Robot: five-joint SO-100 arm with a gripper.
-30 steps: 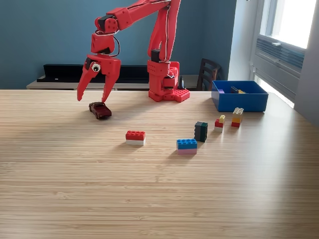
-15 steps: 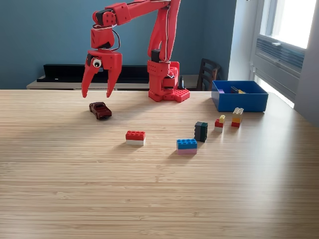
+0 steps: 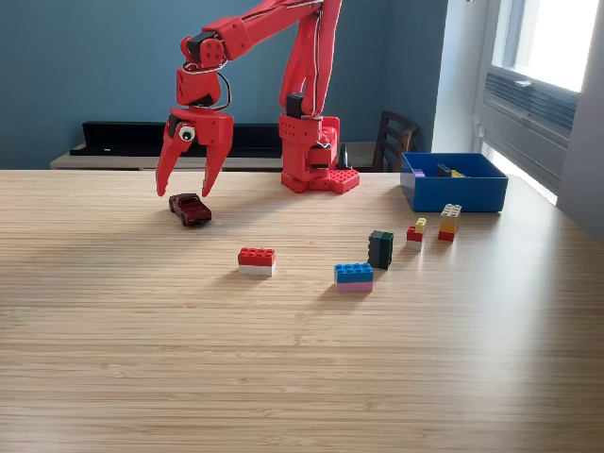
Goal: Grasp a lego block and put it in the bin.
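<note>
- The red gripper [image 3: 181, 192] hangs over the table [image 3: 302, 377] with its two fingers spread wide and pointing down, holding nothing.
- Directly below its tips, just apart from them, sits a small dark red toy car [image 3: 191, 209]; the spread stance looks like readiness to straddle something, though the car is no lego block.
- Off to the exterior view's right of the gripper and nearer the camera lies a red-and-white block [image 3: 257, 260], flat on the wood and free on all sides, probably the easiest grasp.
- Further right of the gripper lie a blue-and-pink block [image 3: 354, 276] and, just beside it, an upright dark green block [image 3: 380, 249].
- Beyond those stand a small red-and-yellow piece [image 3: 415, 231] and a taller yellow-and-red stack [image 3: 448, 223], both close to the bin.
- The bin [image 3: 453, 193] rests well apart from the gripper, at the exterior view's far right; a few small pieces show inside, too small to identify.
</note>
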